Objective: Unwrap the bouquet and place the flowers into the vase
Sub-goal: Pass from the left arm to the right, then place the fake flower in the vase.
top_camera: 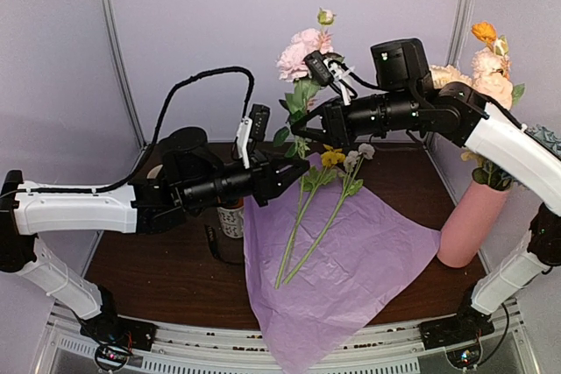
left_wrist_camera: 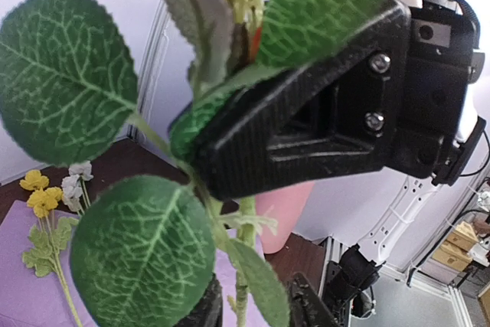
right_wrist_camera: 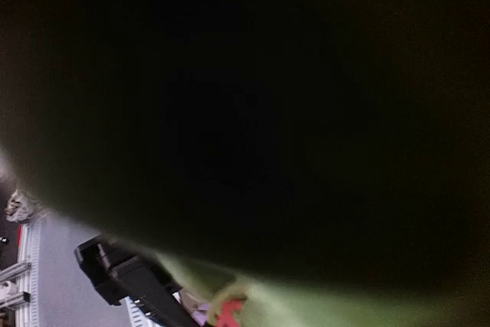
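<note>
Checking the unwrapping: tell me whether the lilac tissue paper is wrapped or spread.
Spread: the tissue paper lies open on the table, two loose flower stems lying across it.

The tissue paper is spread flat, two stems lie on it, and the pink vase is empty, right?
Not quite: the top external view shows peach and orange flowers already standing in the pink vase. The tissue paper and two stems are as you say.

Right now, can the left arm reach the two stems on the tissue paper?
Probably yes. The left gripper hangs well above the two stems, bare on the tissue paper; nothing covers them. The right gripper grips a rose higher up.
</note>
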`<state>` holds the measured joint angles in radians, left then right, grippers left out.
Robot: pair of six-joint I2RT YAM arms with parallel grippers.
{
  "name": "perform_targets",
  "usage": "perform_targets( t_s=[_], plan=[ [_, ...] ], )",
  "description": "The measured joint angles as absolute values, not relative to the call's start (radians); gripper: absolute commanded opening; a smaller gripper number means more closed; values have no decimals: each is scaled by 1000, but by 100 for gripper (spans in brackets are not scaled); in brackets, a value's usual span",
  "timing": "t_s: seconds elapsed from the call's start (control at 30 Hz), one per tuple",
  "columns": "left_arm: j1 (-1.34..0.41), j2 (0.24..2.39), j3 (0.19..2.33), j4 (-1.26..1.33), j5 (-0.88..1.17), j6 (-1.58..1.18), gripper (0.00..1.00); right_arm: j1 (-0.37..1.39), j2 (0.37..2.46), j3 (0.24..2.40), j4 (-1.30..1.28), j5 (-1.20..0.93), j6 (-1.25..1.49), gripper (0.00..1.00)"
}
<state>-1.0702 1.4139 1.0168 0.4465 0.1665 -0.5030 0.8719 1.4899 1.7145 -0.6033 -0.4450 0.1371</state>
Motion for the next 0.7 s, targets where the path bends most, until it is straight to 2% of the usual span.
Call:
perform_targets(
  t_s=[0.03, 0.1, 0.37, 0.7],
  plan=[
    [-1071, 1414, 1017, 443, 164, -502, 47, 873, 1491, 1715, -603, -449, 131, 0],
    [-1074, 1414, 1017, 438, 155, -496, 52, 873, 1491, 1715, -604, -455, 125, 0],
    [-1076, 1444, 1020, 377, 135, -487, 55, 864, 1473, 1808, -649, -469, 10, 0],
    [-1076, 1565, 1046, 311, 154, -488, 55, 842, 1450, 2298, -677, -395, -226, 0]
  ],
)
